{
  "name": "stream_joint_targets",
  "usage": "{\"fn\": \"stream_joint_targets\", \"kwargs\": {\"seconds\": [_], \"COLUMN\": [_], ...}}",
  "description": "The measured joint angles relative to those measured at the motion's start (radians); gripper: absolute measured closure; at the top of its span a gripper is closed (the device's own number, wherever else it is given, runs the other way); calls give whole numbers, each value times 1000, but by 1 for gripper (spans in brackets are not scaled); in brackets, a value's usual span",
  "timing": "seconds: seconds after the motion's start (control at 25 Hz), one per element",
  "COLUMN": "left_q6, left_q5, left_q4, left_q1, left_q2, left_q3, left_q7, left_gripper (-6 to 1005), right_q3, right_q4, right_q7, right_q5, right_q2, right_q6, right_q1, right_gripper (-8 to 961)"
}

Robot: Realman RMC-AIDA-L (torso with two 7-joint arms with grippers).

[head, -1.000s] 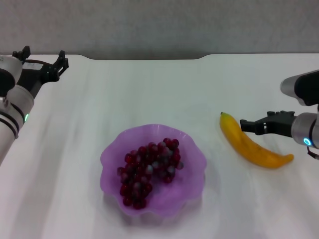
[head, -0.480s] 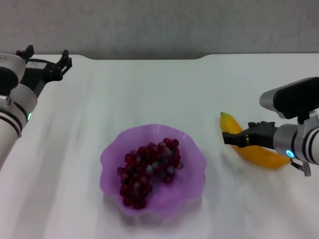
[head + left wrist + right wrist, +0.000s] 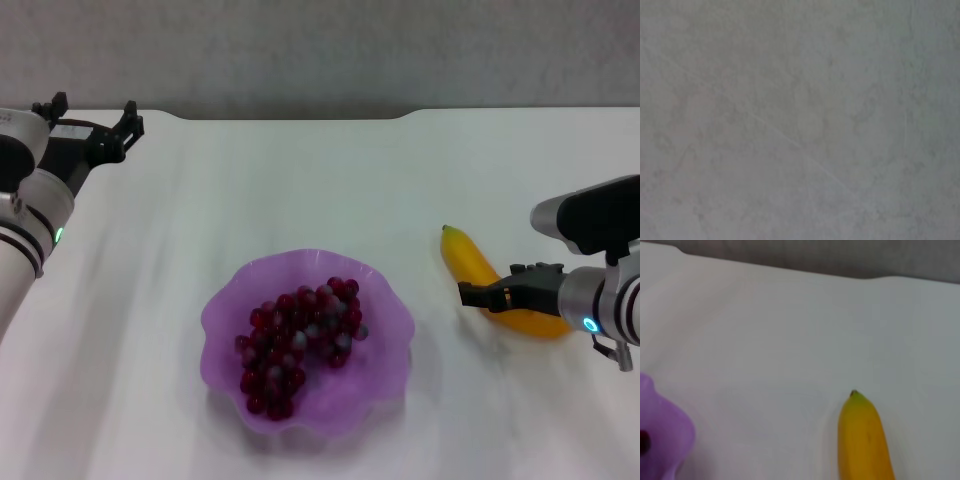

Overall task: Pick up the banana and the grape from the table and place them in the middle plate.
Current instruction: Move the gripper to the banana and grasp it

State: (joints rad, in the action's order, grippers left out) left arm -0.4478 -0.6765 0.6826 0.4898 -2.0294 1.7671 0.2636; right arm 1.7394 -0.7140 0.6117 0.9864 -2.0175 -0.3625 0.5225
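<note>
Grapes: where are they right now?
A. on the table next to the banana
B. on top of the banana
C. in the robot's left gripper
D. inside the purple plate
D: the grapes lie piled inside the purple plate, while the banana lies apart on the table, by the right gripper.

Translucent plastic plate [image 3: 395, 345]; smooth banana [image 3: 472, 268]; matt table [image 3: 300, 190].

The right hand [image 3: 478, 294] covers the middle of the banana [image 3: 466, 258] in the head view, so its finger spread against the fruit cannot be read. The wrist view cuts the banana off at its lower edge and shows only a sliver of the purple plate [image 3: 662, 437]. The left wrist view is a featureless grey blur.
</note>
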Motion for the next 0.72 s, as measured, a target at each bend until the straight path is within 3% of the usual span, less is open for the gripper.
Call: {"fn": "stream_joint_targets", "kwargs": {"seconds": [0.72], "left_q6": [-7], "left_q5": [0], "left_q4": [0], "left_q1": [-4], "left_q2": [0], "left_q3": [0], "left_q7": [0], "left_gripper": [104], "right_q3": [17], "right_q4": [47], "right_q7": [-1], "right_q5": [-1], "right_q2": [-1], "right_q6": [26], "right_q1": [10], "right_gripper": [123]}}
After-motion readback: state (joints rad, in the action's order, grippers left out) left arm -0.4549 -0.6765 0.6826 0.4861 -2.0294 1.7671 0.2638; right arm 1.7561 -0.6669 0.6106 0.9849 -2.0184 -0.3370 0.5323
